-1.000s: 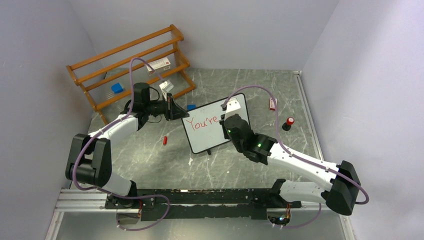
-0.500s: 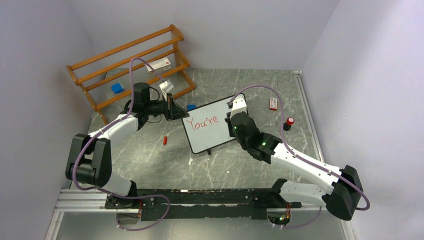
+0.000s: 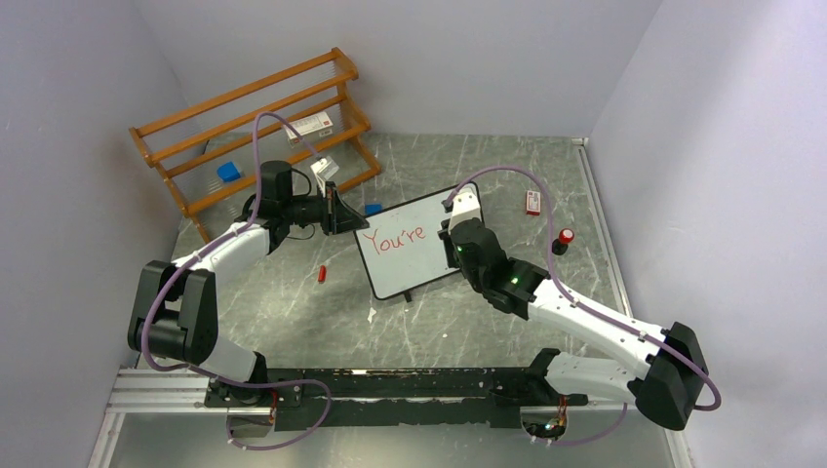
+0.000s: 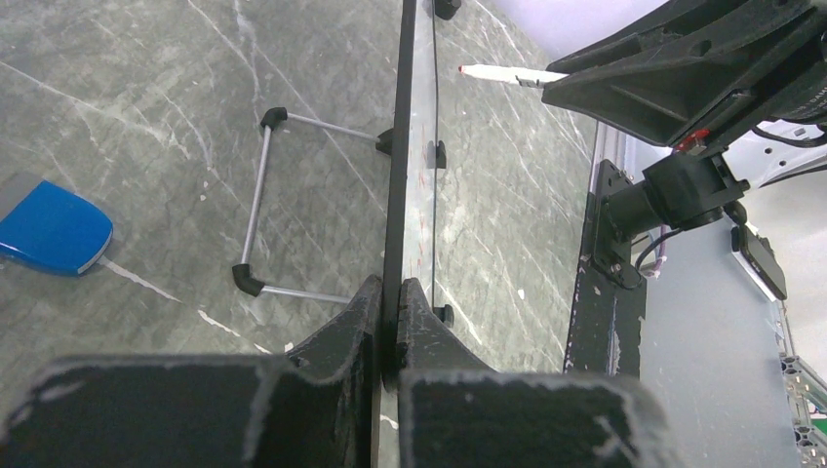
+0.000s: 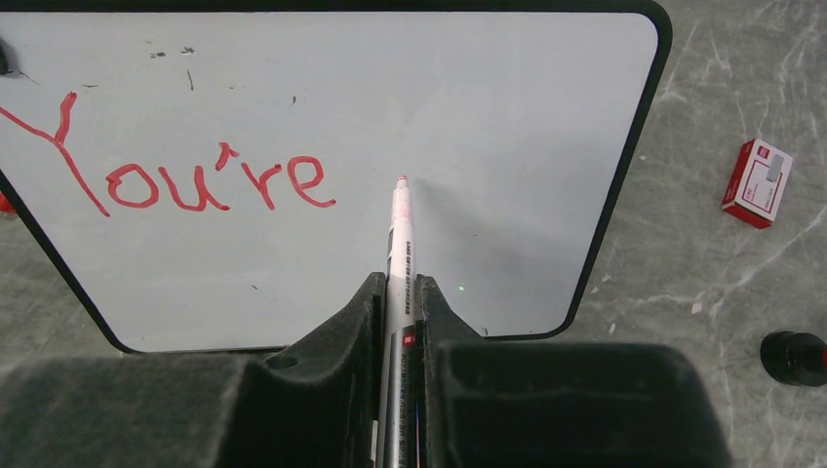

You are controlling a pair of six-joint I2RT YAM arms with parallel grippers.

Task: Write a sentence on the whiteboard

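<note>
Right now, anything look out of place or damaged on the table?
Minor only: a small red piece, maybe a cap, lies loose on the table left of the whiteboard. Nothing looks spilled or broken.

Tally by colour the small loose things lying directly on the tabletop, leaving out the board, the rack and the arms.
Red-and-white: 1, the red-and-white box
Black with a red top: 1, the red-topped black piece
Red: 1, the red cap
Blue: 1, the blue pad
Total: 4, tiny white flecks not counted.

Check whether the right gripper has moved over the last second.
Yes. The right gripper shifted right, away from "You're", toward the right edge of the whiteboard, then held still.
</note>
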